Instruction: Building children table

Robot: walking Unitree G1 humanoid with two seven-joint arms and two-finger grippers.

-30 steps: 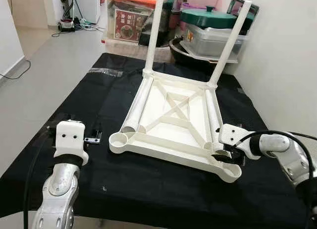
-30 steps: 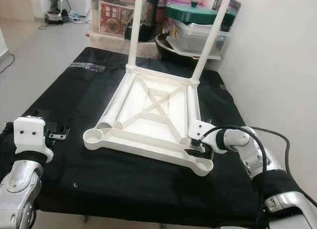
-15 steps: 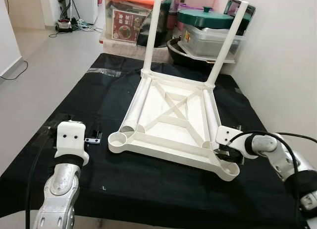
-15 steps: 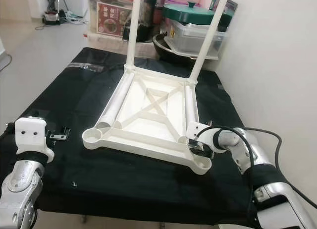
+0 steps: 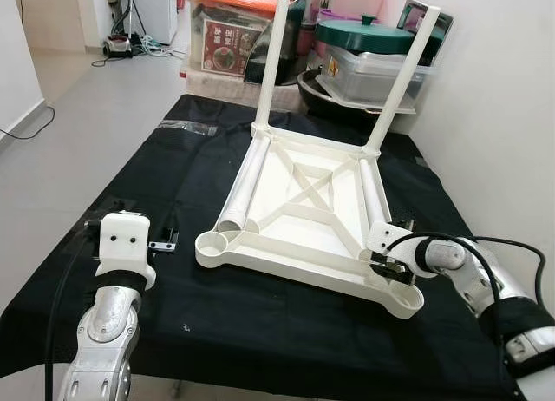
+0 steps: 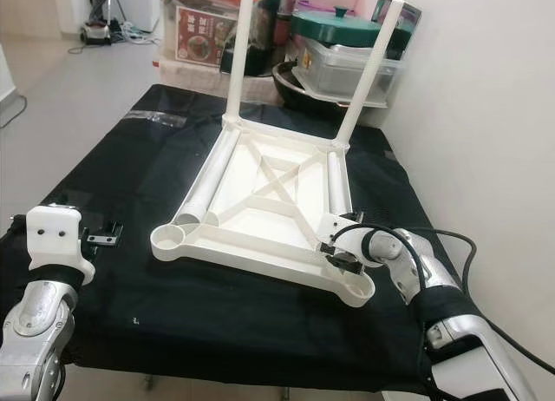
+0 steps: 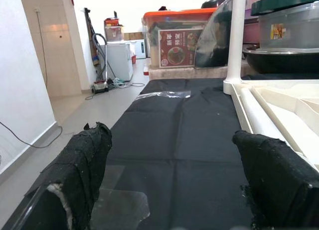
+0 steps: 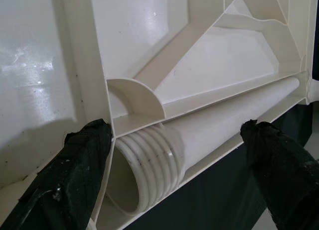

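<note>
Reaching tool: the right tool, low right of the head view, has edged further in toward the loose leg since a second ago; its black fingers stand spread on either side of the leg's threaded end, nothing gripped yet.
Idle tool: the left tool, lower left, unchanged, fingers apart over the black-draped counter.
Table: the upturned white tabletop lies mid-frame on the counter, two legs screwed upright at its far corners.
Second loose leg: lying along the left rail.
Background: storage boxes, upper frame.
Meaning: a grasp on the loose leg looks imminent.
</note>
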